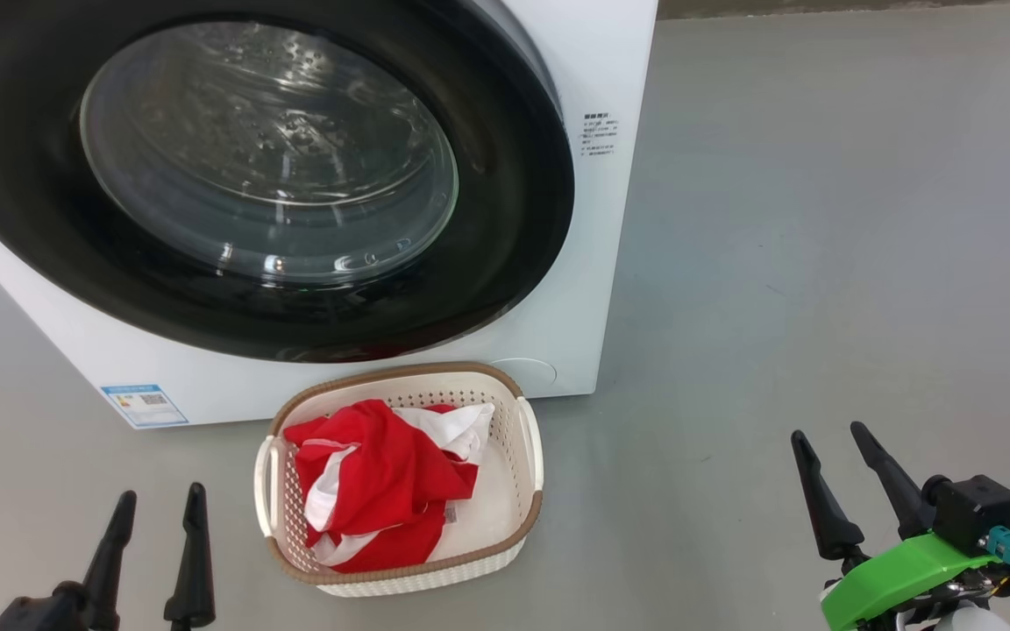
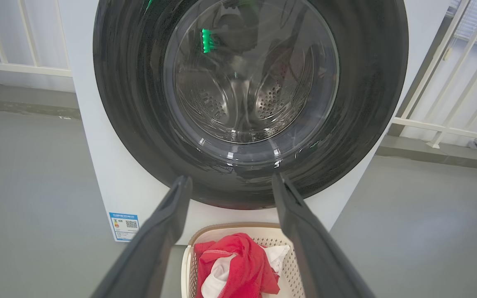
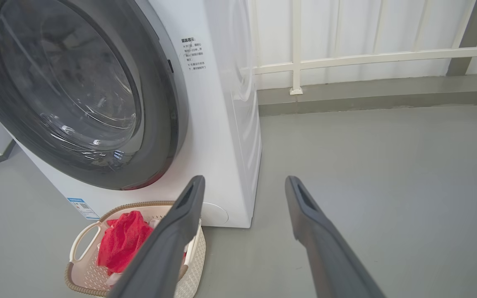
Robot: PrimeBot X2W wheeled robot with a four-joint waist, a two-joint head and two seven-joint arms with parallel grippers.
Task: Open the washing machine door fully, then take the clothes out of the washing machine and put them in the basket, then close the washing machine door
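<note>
The white washing machine [image 1: 558,61] stands ahead with its black-rimmed glass door [image 1: 268,158] lying flat against the front; the same door [image 2: 251,78] faces the left wrist camera and shows at the left of the right wrist view [image 3: 68,82]. On the floor in front sits the cream basket [image 1: 527,438] with the red and white clothes [image 1: 382,482] heaped inside. My left gripper [image 1: 160,499] is open at the lower left, left of the basket. My right gripper [image 1: 829,435] is open at the lower right, well clear of basket and machine. Both are empty.
Grey floor [image 1: 821,263] spreads wide to the right of the machine. A white railing [image 3: 346,58] and a low kerb run behind it. A blue label [image 1: 144,405] is stuck on the machine's lower left corner.
</note>
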